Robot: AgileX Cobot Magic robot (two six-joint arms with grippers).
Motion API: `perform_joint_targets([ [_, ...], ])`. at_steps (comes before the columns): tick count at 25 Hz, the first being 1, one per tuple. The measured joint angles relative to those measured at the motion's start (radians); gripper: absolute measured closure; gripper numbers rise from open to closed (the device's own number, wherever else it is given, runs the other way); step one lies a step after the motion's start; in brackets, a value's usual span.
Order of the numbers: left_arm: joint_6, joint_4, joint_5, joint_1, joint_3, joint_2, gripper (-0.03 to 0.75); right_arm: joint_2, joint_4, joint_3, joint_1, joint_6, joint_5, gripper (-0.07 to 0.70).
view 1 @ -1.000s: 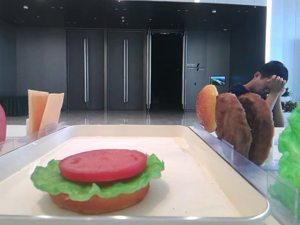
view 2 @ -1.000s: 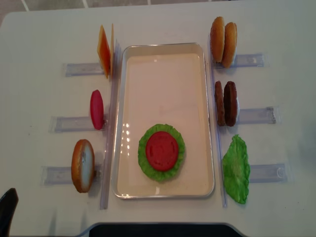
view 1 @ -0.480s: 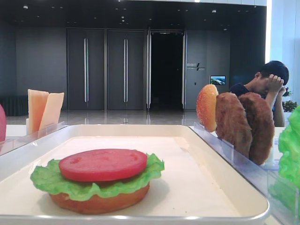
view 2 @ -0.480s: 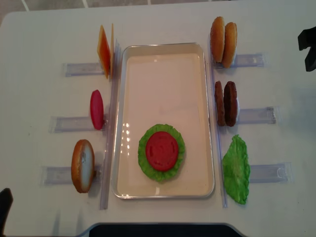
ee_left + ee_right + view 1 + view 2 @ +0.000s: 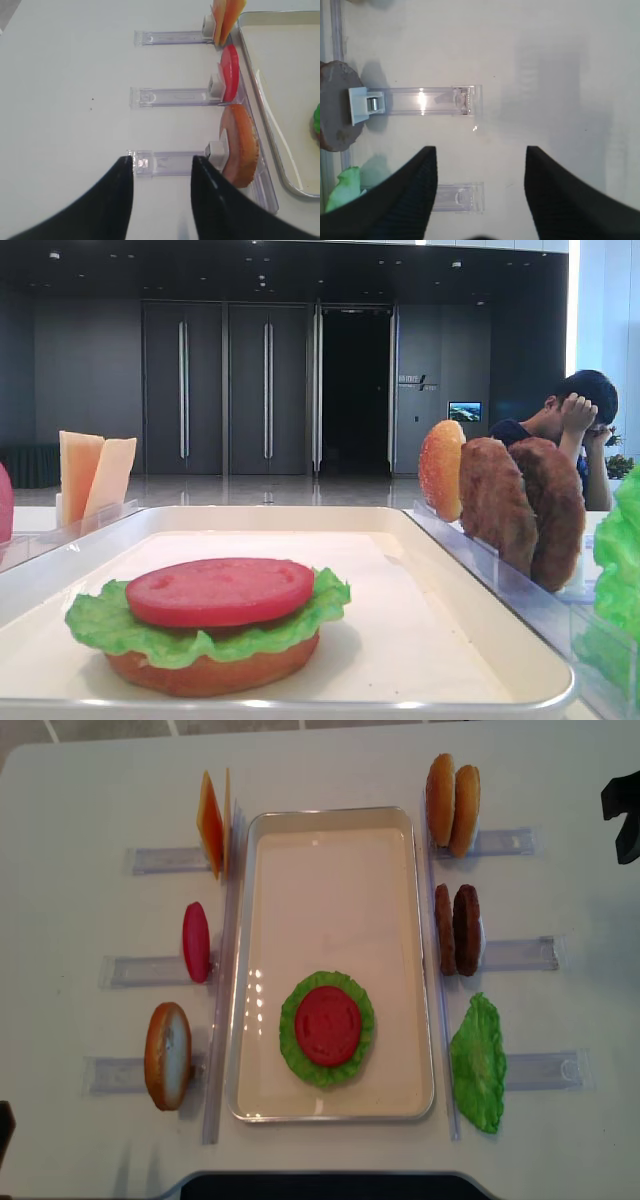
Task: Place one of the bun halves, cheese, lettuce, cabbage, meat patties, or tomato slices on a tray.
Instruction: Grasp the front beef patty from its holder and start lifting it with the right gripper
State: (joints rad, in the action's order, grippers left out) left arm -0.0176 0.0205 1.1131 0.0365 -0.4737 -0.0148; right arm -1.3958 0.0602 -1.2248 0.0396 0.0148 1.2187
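Note:
The cream tray [image 5: 330, 818] holds a stack of a bun half [image 5: 210, 672], lettuce [image 5: 98, 625] and a tomato slice [image 5: 327, 1025]. Left of the tray stand cheese [image 5: 210, 823], a tomato slice [image 5: 196, 941] and a bun half [image 5: 167, 1055]. On its right are two bun halves [image 5: 452, 804], two meat patties [image 5: 457, 929] and lettuce [image 5: 478, 1062]. My left gripper [image 5: 162, 160] hangs open and empty left of the clear holder beside the bun half [image 5: 240, 145]. My right gripper [image 5: 480, 150] is open and empty, well right of a patty [image 5: 337, 107].
Clear plastic holders [image 5: 520, 955] stick out from both long sides of the tray. A seated person [image 5: 572, 425] is in the background behind the patties. The right gripper [image 5: 622, 815] shows at the table's right edge.
The right gripper has come into the overhead view at the right edge. The left gripper has partly closed at the bottom-left corner. The food has not moved.

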Motion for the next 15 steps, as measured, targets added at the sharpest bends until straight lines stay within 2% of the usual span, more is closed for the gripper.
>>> perform_joint_targets([
  [5,0.0,0.0,0.0,0.0,0.0,0.0,0.467,0.0,-0.003,-0.001,0.047,-0.081,0.0,0.228],
  [9,0.0,0.0,0.0,0.0,0.0,0.0,0.517,0.0,-0.007,-0.001,0.142,-0.166,-0.001,0.228],
  [15,0.0,0.0,0.0,0.0,0.0,0.0,0.595,-0.042,-0.009,-0.04,0.288,-0.276,-0.035,0.228],
])
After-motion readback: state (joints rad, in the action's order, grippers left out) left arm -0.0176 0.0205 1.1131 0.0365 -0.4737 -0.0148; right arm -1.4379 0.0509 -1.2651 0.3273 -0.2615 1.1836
